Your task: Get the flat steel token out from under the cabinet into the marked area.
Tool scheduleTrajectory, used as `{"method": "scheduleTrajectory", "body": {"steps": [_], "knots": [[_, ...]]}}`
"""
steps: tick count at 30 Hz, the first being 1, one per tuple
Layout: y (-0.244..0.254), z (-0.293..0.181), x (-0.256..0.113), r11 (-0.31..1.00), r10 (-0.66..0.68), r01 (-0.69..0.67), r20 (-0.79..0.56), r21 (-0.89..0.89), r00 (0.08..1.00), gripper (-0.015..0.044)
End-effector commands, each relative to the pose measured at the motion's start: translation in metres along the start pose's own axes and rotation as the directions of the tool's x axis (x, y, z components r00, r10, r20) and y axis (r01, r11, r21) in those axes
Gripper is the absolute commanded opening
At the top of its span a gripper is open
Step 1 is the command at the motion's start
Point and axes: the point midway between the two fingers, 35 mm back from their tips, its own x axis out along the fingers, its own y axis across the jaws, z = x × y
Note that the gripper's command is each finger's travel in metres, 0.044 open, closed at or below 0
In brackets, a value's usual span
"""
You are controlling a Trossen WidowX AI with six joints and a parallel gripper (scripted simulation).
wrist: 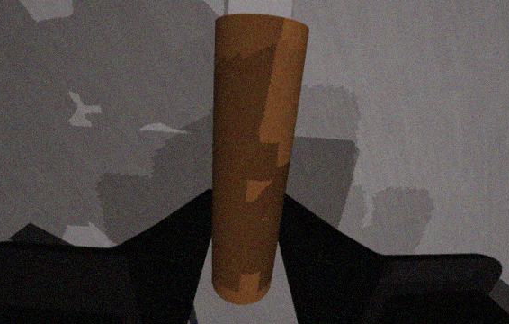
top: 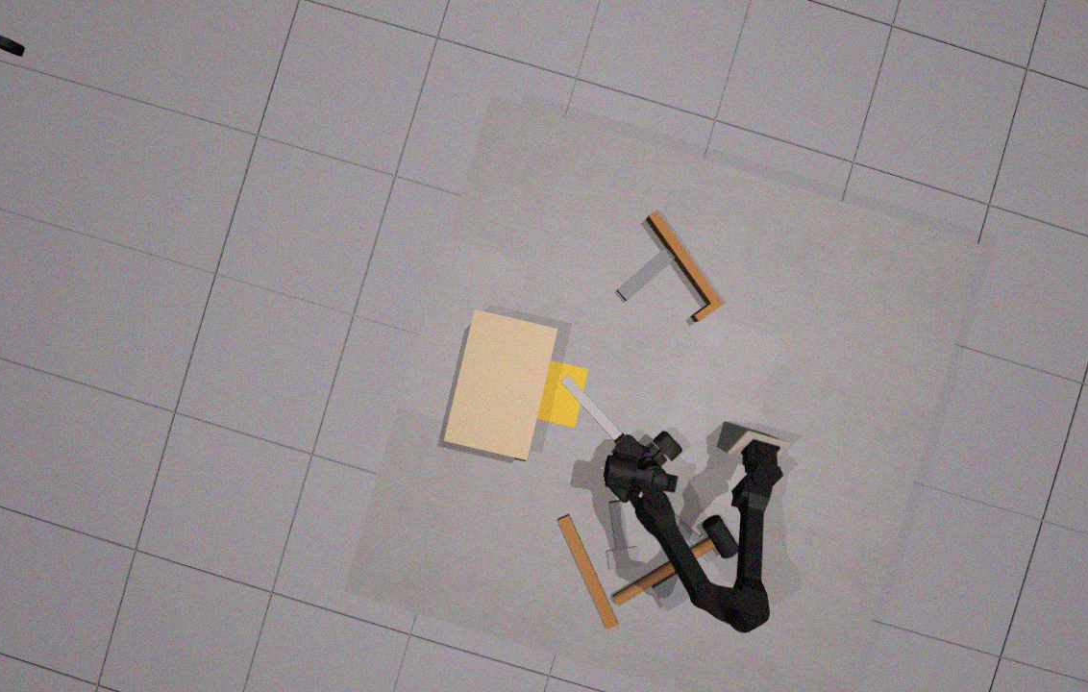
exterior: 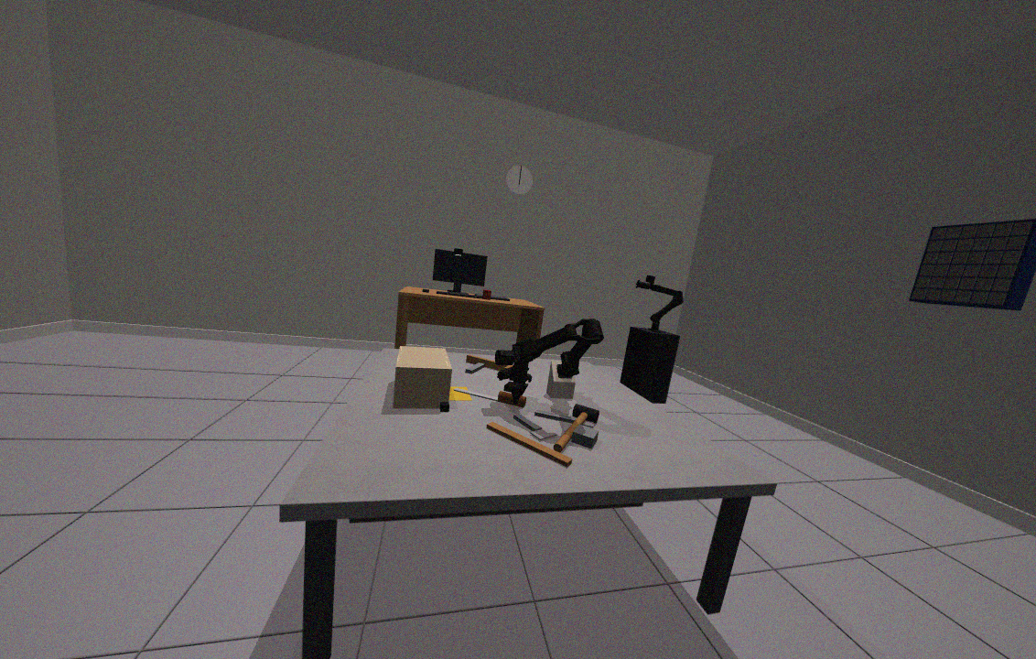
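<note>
My gripper is shut on the orange-brown round handle of a tool with a long flat light blade. In the overhead view the blade points up and left, and its tip is over the yellow marked area. How high the blade is above the table is hard to tell. The cabinet is a pale box directly left of the yellow area. The steel token is not visible in any view.
A brown L-shaped piece with a grey bar lies at the upper right. A brown stick, a mallet and grey flat pieces lie below and beside the arm. A small black block is near the cabinet's front corner.
</note>
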Motion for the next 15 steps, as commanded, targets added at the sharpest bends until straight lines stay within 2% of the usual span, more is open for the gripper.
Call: {"method": "scheduleTrajectory", "body": {"steps": [1,15], "knots": [[0.006,-0.004,-0.002,1.000,0.008,-0.008,0.005,-0.007,1.000,0.0000],[0.019,-0.015,-0.002,1.000,0.008,-0.008,0.005,-0.007,1.000,0.0000]]}}
